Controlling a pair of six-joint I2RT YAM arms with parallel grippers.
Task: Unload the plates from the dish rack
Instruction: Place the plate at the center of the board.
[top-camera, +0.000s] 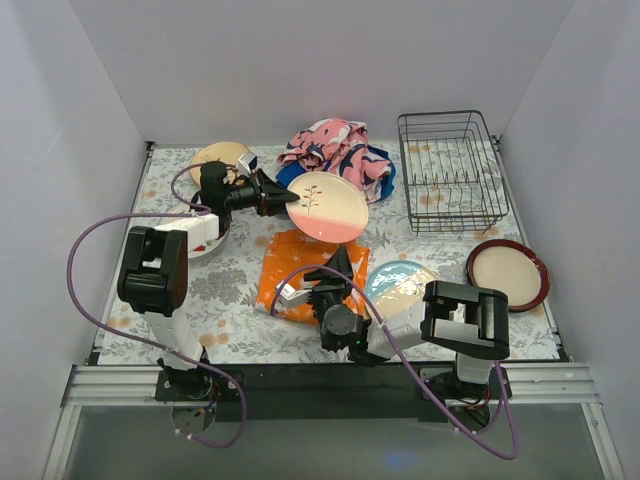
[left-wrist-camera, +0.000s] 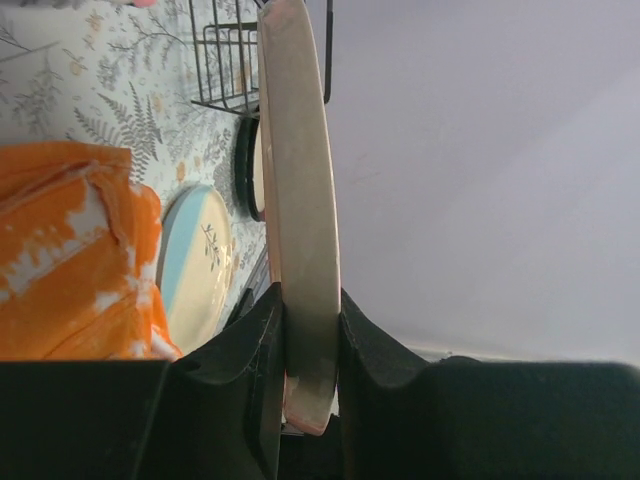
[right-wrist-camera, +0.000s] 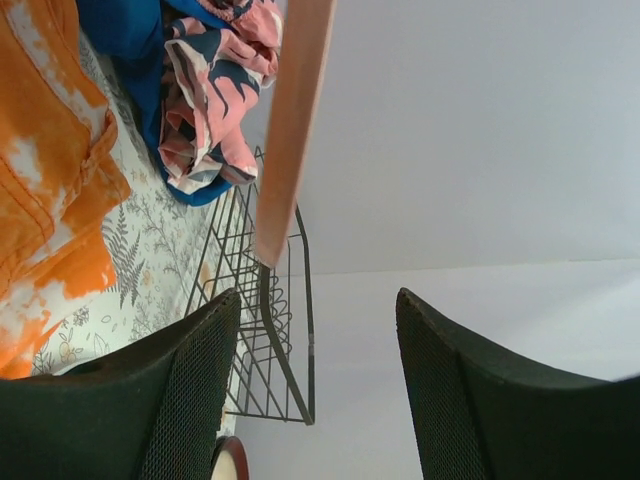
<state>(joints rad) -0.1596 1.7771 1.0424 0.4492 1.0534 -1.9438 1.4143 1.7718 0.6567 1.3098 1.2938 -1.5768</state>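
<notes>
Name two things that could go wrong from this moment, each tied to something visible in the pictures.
1. The left gripper pinches the pink plate only at its rim, clear of the table, so the plate may slip or swing.
2. The pink and blue cloth lies bunched close to the plate. If the plate were set down there, it would likely rest tilted.

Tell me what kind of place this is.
Probably a robot test booth, not a kitchen: plain white walls enclose a leaf-patterned table, two black arms are bolted at its edge, and the left gripper holds a pink ceramic plate.
</notes>
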